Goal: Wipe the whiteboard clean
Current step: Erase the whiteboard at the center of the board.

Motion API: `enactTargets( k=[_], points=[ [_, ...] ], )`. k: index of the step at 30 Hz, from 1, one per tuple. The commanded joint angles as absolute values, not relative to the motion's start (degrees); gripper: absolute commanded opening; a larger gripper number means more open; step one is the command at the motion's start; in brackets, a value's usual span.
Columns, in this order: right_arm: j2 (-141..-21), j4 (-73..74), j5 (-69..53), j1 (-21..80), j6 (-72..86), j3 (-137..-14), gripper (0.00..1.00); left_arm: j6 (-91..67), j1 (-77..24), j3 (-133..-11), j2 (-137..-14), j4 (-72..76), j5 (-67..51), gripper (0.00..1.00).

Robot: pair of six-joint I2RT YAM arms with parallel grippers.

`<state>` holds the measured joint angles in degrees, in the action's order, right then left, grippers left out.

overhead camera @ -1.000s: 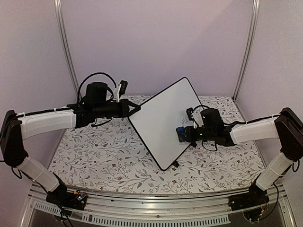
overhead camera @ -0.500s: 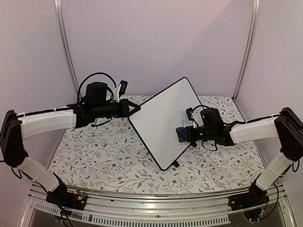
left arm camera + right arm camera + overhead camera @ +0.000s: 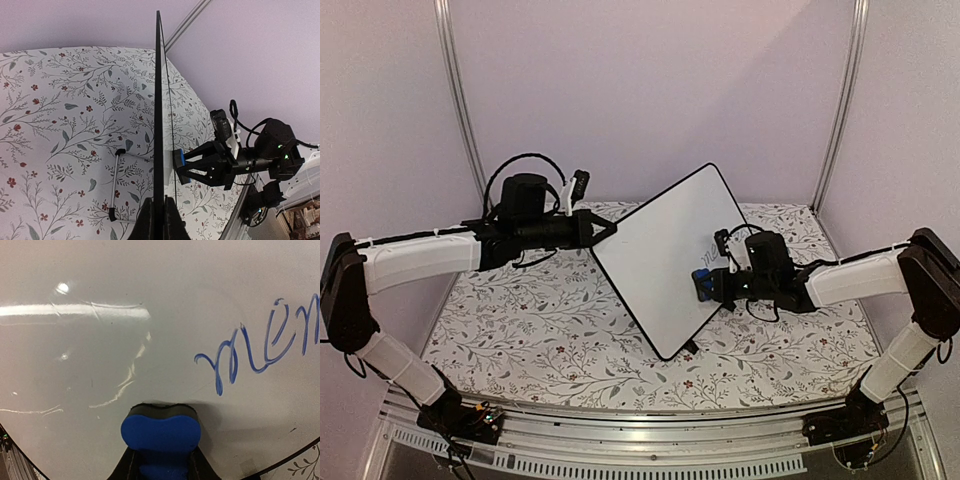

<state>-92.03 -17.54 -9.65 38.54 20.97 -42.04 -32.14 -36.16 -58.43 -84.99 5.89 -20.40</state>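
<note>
Holding the whiteboard (image 3: 665,255) tilted up over the table (image 3: 540,330), its edge pinched by the left gripper (image 3: 608,232), pressing the blue eraser (image 3: 161,432) clamped in the right gripper (image 3: 705,285) just beside the writing (image 3: 250,350), next needs a sweep across it

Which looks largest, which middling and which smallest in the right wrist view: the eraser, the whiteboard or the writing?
1. Whiteboard: fills nearly the whole view.
2 and 3. Writing and eraser: not ranked. The writing spans more of the view but runs off the right edge, and the eraser sits nearest the camera.
</note>
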Motion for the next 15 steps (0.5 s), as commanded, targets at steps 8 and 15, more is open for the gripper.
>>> enactTargets(
  k=[8, 15],
  points=[
    [-94.79, -11.70, -10.88, 38.65, 19.60, -48.78, 0.16, -27.72, -38.45, -58.36, -84.63, 7.29, -25.40, 0.00],
    [-95.49, -13.69, -11.39, 38.67, 20.66, -44.77, 0.16, -27.71, -38.50, -58.36, -84.46, 7.29, -25.48, 0.00]
  ],
)
